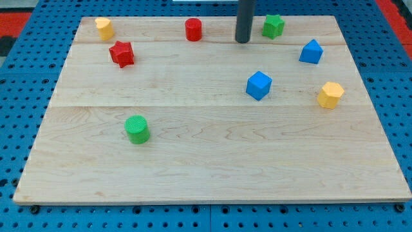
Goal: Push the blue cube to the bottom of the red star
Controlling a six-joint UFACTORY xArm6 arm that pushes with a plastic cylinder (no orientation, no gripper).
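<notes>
My tip carries no fingers to open or close. The blue cube sits below-right of it; circle right, then push leftward under the red star.

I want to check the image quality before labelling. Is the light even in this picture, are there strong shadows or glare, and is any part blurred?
Camera view: light is even and soft on the wooden board, no glare; the blue cube and red star cast only faint small shadows and look sharp; the rod is cut by the view's top, and my tip is slightly soft-edged, near the green star.
</notes>
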